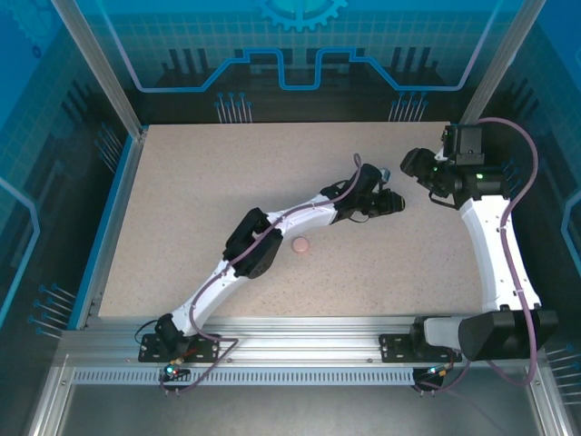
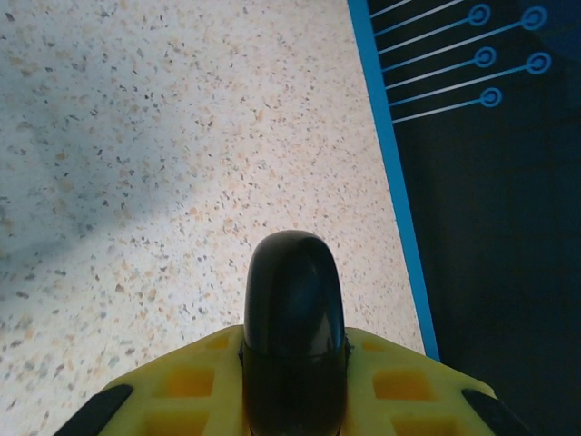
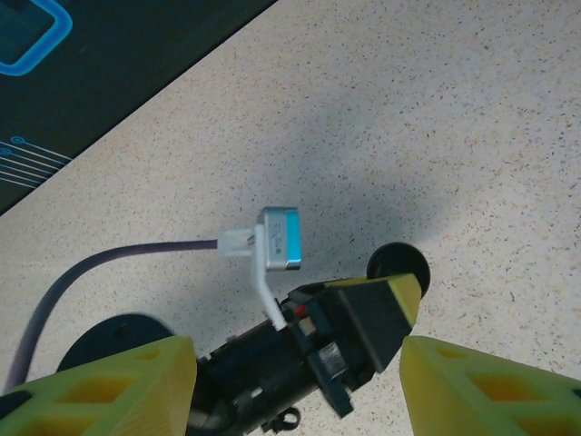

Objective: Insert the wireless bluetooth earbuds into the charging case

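Observation:
A black round charging case [image 2: 293, 300] stands on edge between the yellow fingers [image 2: 195, 381] of my left gripper [image 2: 295, 356], which is shut on it. The left gripper [image 1: 394, 202] hovers over the table right of centre. My right gripper [image 1: 413, 164] is just beyond it at the upper right. In the right wrist view the right gripper [image 3: 295, 368] is open, its yellow fingers [image 3: 118, 386] wide apart above the left gripper's head. The black case [image 3: 398, 263] pokes out at that head's tip. The earbuds are out of view.
A small pink round case [image 1: 300, 243] lies on the speckled table [image 1: 200, 200] beside the left forearm. The left wrist camera [image 3: 283, 238] with its purple cable sits under the right gripper. The table's blue right edge [image 2: 390, 173] is close to the left gripper.

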`<state>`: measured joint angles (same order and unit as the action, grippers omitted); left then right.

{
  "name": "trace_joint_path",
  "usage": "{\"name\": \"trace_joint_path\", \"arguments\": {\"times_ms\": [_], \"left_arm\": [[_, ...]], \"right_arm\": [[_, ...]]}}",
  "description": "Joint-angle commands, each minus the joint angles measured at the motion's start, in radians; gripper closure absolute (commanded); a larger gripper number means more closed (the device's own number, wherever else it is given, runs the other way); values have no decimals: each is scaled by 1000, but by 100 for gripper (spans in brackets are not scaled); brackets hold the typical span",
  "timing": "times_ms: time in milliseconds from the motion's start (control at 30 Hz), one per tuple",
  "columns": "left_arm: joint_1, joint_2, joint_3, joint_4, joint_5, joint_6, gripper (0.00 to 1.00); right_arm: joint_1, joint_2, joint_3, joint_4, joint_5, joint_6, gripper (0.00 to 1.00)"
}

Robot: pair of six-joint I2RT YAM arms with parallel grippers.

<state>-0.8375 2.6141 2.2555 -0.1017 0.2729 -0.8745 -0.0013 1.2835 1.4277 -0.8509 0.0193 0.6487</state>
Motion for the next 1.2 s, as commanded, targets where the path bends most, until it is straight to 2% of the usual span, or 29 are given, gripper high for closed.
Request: {"name": "trace_joint_path", "arguments": {"times_ms": [0,167,267,467,633,867,1000,1100,1167], "left_arm": [[-6,72,157,-183,34,-45,100],[-5,175,338,-334,22,-34,90],[-5,241,464,-441,14,-23,79],[-2,353,689,-622,2,3,70],[1,394,770,-707,-14,22,67],[10,393,838,-784,-50,65,54],[21,379,904,-849,-79,111,38],[27,330,908,-889,-113,162,27],[29,292,908,-917,-136,193,17]], "right_arm": [[-14,8,6,16,-14,9,39],[-14,10,1,19,-18,11,39],[-13,11,5,16,-19,14,39],[-14,6,10,12,-22,18,38],[-13,1,16,6,-23,21,38],[-13,-3,31,0,-30,29,37],[-13,-3,46,-2,-35,32,32],[-14,-2,55,-8,-34,41,18],[-14,0,63,-9,-32,42,14]]}}
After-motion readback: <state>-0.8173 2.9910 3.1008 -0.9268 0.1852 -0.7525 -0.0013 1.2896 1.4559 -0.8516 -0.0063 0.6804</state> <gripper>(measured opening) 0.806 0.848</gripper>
